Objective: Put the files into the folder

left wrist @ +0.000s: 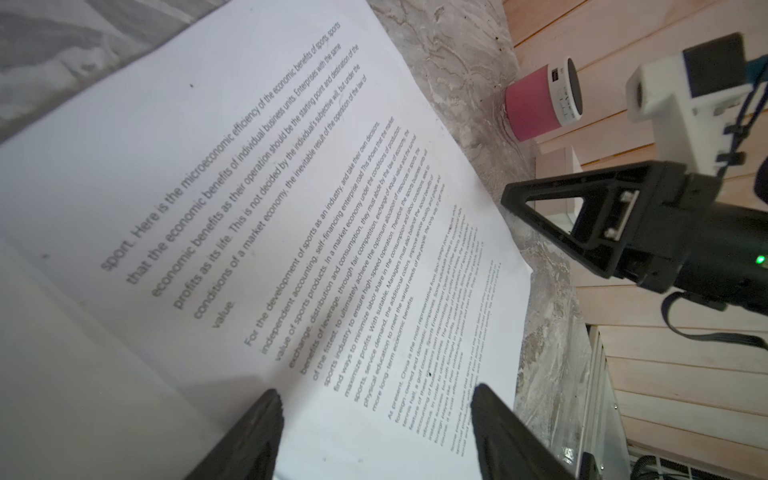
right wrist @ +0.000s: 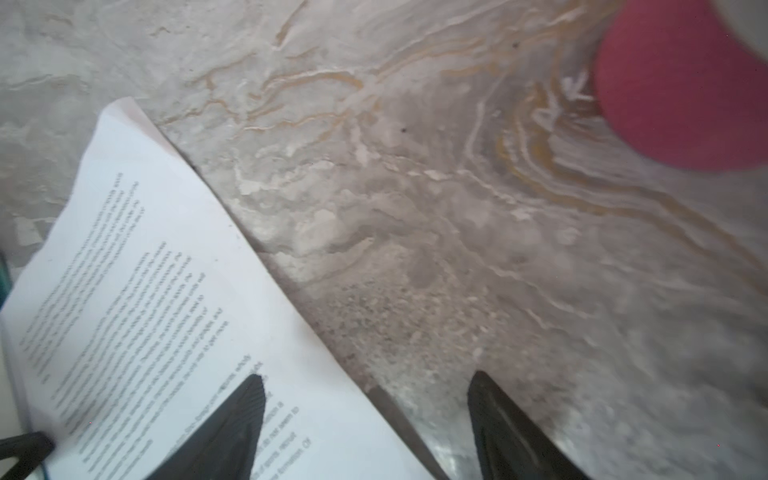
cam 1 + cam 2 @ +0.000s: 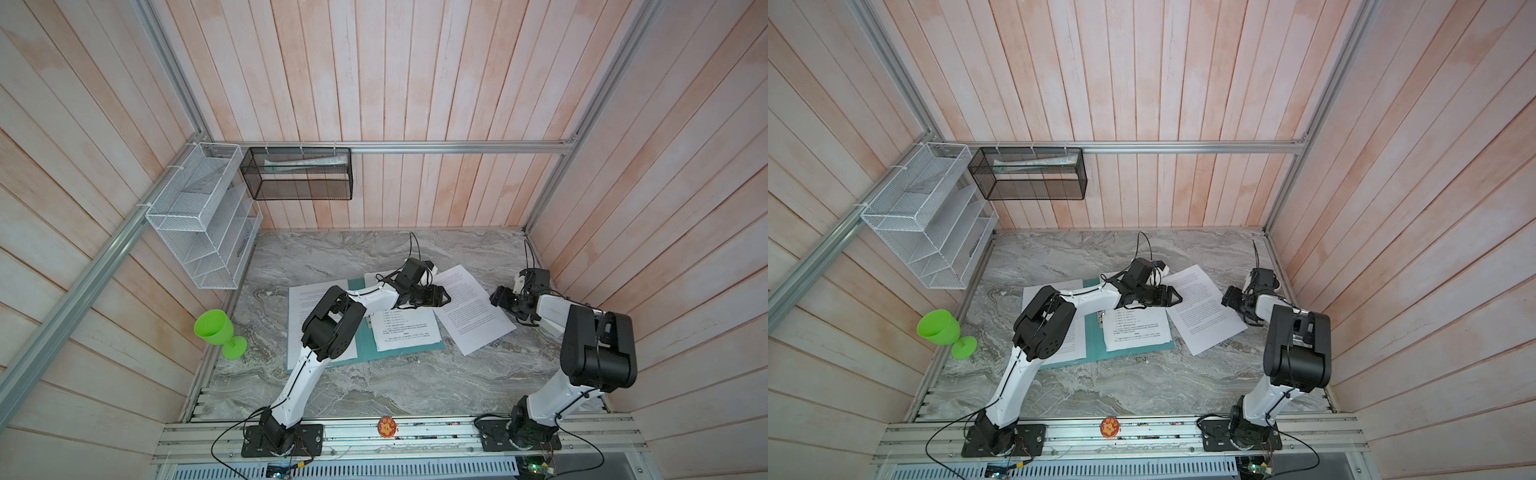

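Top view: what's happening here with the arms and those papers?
The folder lies open with printed sheets on both covers. One loose sheet sits askew on the table to its right. The left gripper hovers open over that sheet's inner edge; the right gripper, also open, straddles its outer edge. Neither holds it.

A green goblet [image 3: 212, 329] stands at the marble table's [image 3: 374, 386] left edge, below a white rack [image 3: 195, 210] and black mesh basket [image 3: 299, 187].

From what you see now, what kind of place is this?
Likely a mock office desk in a robot test cell: mesh file racks on the wall, printed sheets on and beside a teal folder, aluminium rails framing the tabletop.
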Tool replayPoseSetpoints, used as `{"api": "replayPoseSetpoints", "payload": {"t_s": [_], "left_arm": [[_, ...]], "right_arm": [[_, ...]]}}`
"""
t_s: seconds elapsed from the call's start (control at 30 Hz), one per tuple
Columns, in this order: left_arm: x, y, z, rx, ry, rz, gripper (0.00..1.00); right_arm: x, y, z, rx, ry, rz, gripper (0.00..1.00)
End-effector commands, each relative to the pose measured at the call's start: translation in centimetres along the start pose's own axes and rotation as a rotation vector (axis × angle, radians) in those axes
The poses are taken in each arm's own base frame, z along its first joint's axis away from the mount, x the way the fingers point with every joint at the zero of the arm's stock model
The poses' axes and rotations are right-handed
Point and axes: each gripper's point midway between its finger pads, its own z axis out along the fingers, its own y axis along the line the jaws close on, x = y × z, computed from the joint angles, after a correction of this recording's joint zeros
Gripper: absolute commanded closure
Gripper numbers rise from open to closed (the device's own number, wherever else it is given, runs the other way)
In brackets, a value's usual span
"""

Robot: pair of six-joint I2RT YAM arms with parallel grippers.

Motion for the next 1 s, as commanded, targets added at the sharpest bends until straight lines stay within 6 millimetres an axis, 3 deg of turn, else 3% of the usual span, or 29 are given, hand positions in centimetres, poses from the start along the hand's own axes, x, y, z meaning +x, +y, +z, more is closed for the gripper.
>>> {"api": "replayPoseSetpoints", "payload": {"t_s": [0.0, 0.37, 0.63, 0.77, 0.97], "left_arm": [[0.4, 0.5, 0.8, 0.008, 0.025, 0.008, 0.26], [1.4, 3.2, 1.4, 0.005, 0.064, -0.023, 0.27], [2.0, 4.5, 1.4, 0.01, 0.074, -0.042, 0.28], [1.9, 4.8, 1.3, 0.018, 0.07, -0.051, 0.28], [1.8, 5.0, 1.0, 0.028, 0.06, -0.059, 0.29]], "right_arm": [[6.3, 0.6, 1.5, -0.103, 0.237, 0.061, 0.25], [8.0, 3.7, 0.9, -0.29, 0.313, 0.081, 0.32], [8.4, 6.1, -1.0, -0.405, 0.322, 0.087, 0.33], [9.1, 8.7, -1.9, -0.54, 0.357, 0.083, 0.34], [8.0, 10.6, -4.5, -0.619, 0.313, 0.074, 0.32]]}}
